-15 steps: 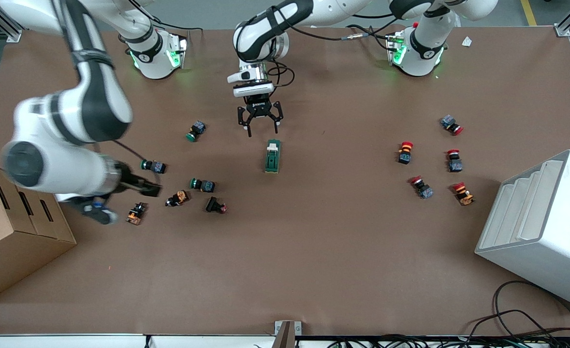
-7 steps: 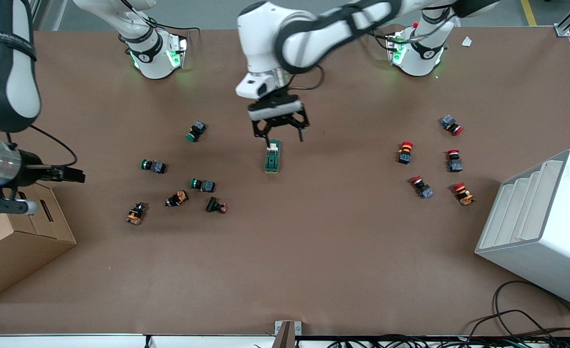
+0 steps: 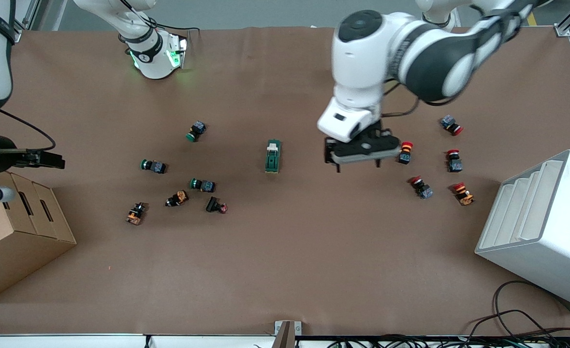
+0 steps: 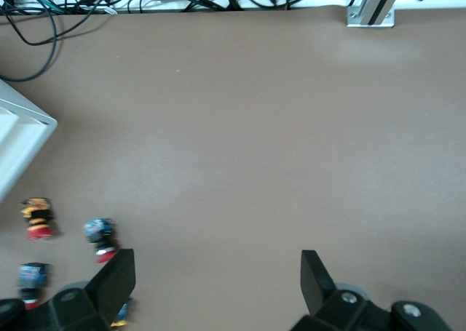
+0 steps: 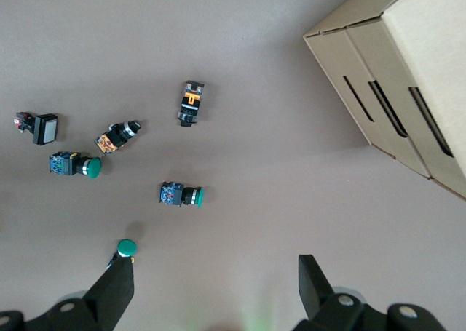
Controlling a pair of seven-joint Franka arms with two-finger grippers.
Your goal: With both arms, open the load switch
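Observation:
The load switch (image 3: 273,155), a dark green oblong block with a white lever piece on top, lies alone near the table's middle; neither wrist view shows it. My left gripper (image 3: 357,166) (image 4: 215,280) hangs open and empty over bare table between the switch and the red push buttons. My right gripper (image 3: 55,161) (image 5: 215,284) is open and empty too, raised over the table beside the cardboard box (image 3: 14,232), well away from the switch.
Green and orange push buttons (image 3: 202,184) (image 5: 182,195) are scattered toward the right arm's end. Red push buttons (image 3: 405,151) (image 4: 98,233) lie toward the left arm's end, next to a white slotted rack (image 3: 541,227). Cables (image 3: 521,319) run along the table's front edge.
The left gripper has left its place at the load switch and swung toward the red buttons. The right arm has pulled back from the green buttons toward the cardboard box.

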